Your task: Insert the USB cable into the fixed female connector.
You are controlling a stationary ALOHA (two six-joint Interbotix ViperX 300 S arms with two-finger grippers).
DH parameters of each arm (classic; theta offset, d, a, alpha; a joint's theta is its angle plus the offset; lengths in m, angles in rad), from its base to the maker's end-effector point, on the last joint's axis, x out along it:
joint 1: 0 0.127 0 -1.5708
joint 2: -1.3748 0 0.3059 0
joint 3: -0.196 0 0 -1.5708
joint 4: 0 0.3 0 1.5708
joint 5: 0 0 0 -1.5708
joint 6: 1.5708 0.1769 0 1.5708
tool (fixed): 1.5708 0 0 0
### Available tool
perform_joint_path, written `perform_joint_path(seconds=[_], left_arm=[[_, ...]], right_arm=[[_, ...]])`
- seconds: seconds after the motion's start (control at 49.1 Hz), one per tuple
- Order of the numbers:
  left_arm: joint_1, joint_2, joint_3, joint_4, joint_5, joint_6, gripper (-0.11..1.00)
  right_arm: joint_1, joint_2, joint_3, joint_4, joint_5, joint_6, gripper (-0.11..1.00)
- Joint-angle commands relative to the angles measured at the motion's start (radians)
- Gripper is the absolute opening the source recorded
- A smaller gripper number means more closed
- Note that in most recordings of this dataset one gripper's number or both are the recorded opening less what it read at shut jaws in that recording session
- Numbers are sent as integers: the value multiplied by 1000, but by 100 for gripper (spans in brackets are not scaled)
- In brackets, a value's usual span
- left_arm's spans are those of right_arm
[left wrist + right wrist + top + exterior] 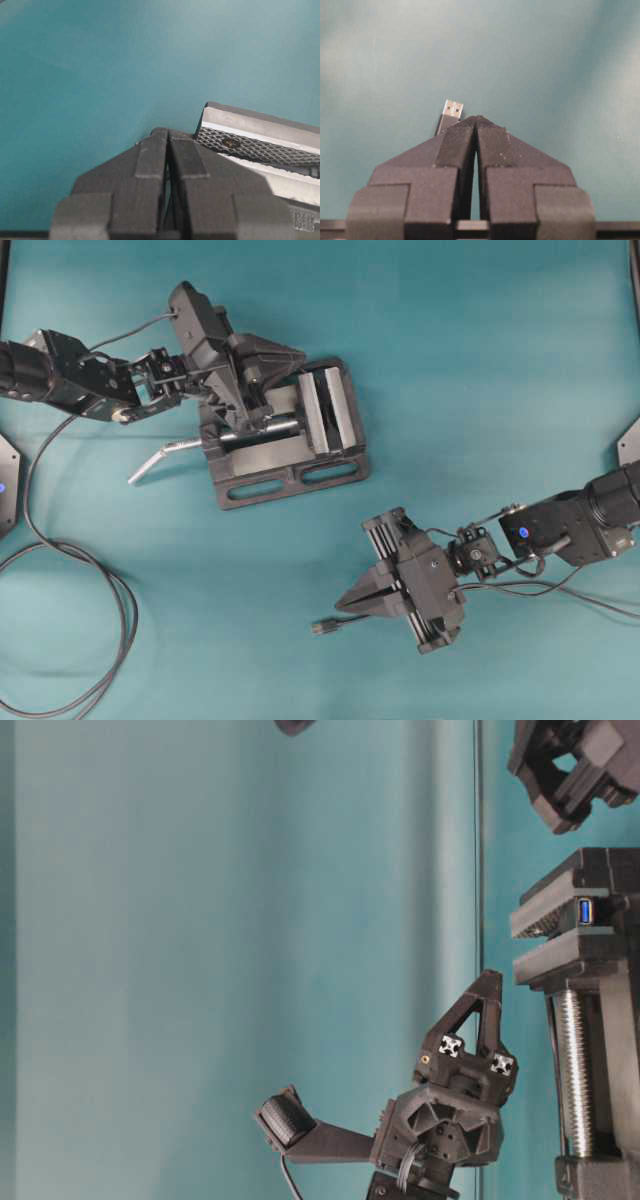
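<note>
The vise [300, 430] stands on the teal table [480, 360] and clamps the fixed female connector [586, 911], whose blue-lined slot shows between its jaws. The left tool [262, 390] hangs over the vise, clenched and empty. The USB cable [326, 625] lies well below the vise, its plug just beside the clenched, empty right tool [350, 605].
</note>
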Motion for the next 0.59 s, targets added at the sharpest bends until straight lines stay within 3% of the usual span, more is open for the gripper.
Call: perform_joint_path(seconds=[0.0, 0.122, 0.265, 0.57], left_arm=[[-8, -20, -8, 15, 18, 12, 1], [-9, -34, -5, 18, 72, 15, 15], [-14, -55, -5, 18, 101, 20, 7], [-26, -100, 14, 18, 167, 14, 7]], right_arm=[[2, -6, -17, -2, -6, 5, 0], [2, -8, -34, -2, 52, 18, 0], [2, -8, -58, -2, 109, 74, 0], [3, 6, -63, -2, -15, 106, 0]])
